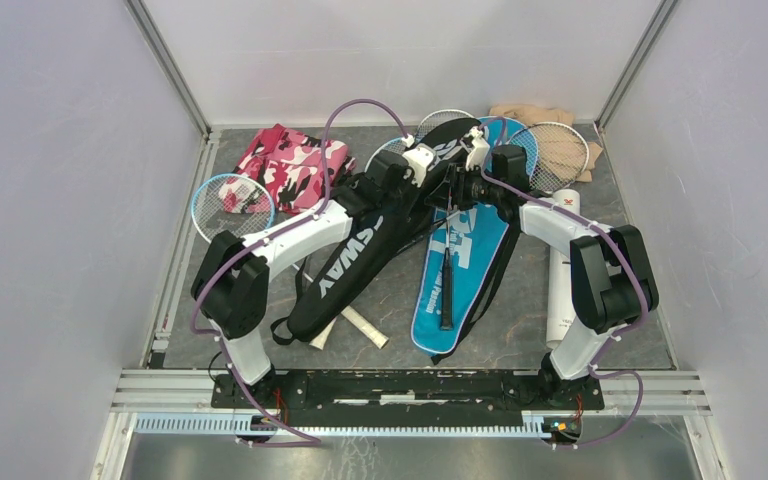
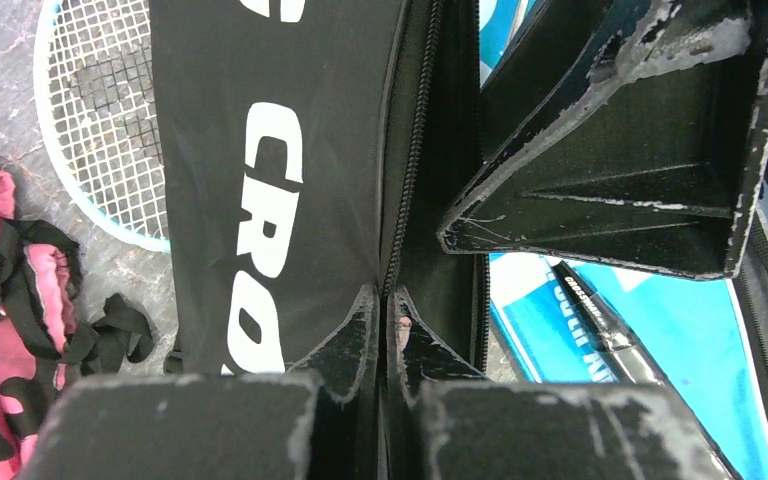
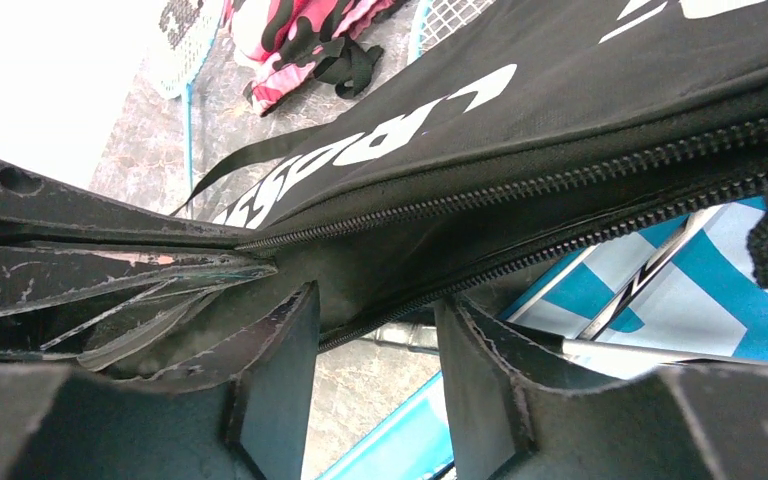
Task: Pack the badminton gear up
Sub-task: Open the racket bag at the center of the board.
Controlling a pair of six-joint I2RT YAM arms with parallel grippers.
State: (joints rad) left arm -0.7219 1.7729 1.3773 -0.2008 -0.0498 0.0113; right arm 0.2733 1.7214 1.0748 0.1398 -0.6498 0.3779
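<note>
At the near part of the grey table (image 1: 390,292), white-wrapped racket handles (image 1: 358,325) are seen beside the lower end of the black "CROSSWAY" racket cover (image 1: 345,265). This cover is laid diagonally, from near left towards far centre. Just to its right the blue "SPORT" racket cover (image 1: 480,255) is spread flat, and a racket with a black grip (image 1: 446,292) is laid along it. Further right, a long white tube (image 1: 561,285) is laid lengthwise, close to the right arm.

Both arms are stretched out to the far end of the black cover, where the two grippers are brought close together. The left gripper (image 2: 385,315) is closed tight, and the zip edge of the black cover is pinched between its fingertips. The right gripper (image 3: 378,305) is held partly open just beside it. The lower zip edge of the cover's opening is passed between its fingers, but nothing is clamped by them. The zip is shown undone at this spot, with its two rows of teeth parted.

Further back on the left, a blue-rimmed racket head (image 1: 230,205) is seen just beside a pink-and-white camouflage cloth (image 1: 290,165). Along the far edge, more racket heads (image 1: 555,150) are found near the tops of the two covers. A beige cloth (image 1: 535,114) is bunched in the far right corner.
</note>
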